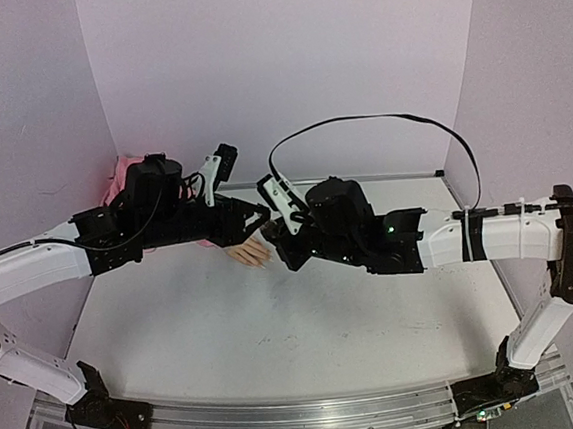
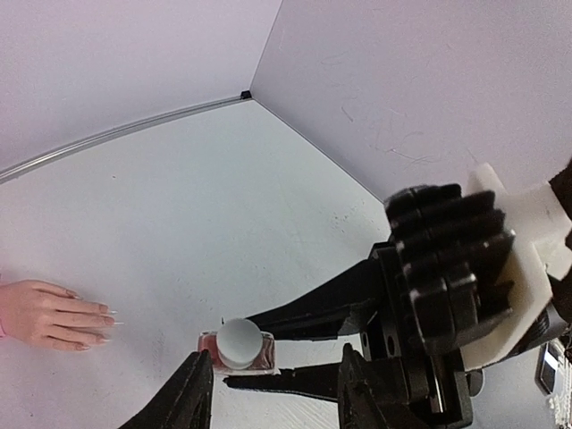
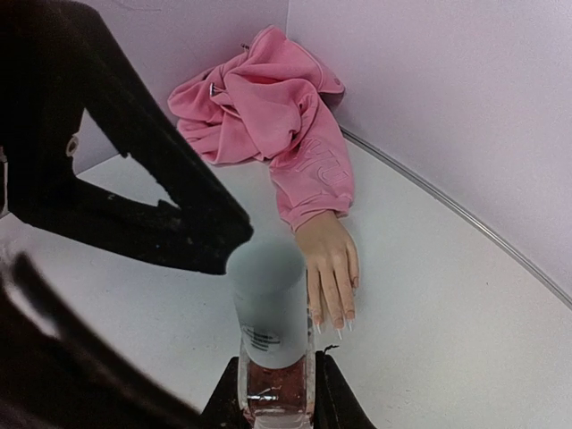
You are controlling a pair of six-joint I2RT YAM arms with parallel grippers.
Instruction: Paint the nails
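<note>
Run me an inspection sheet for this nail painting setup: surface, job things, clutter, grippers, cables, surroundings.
Surface: white table, faint scuffs.
Job's things: mannequin hand lying flat, nails pale; pink sleeve bunched in the corner; polish bottle capped.
Clutter: nothing seen.
Grippers: right gripper shut on the polish bottle; left gripper open, fingers either side of the white cap.
Cables: black cable looping above the right arm.
Surroundings: lilac walls.

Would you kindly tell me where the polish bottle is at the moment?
In the right wrist view, the polish bottle stands upright in the right gripper, at bottom centre, just short of the fingertips of the mannequin hand.
</note>
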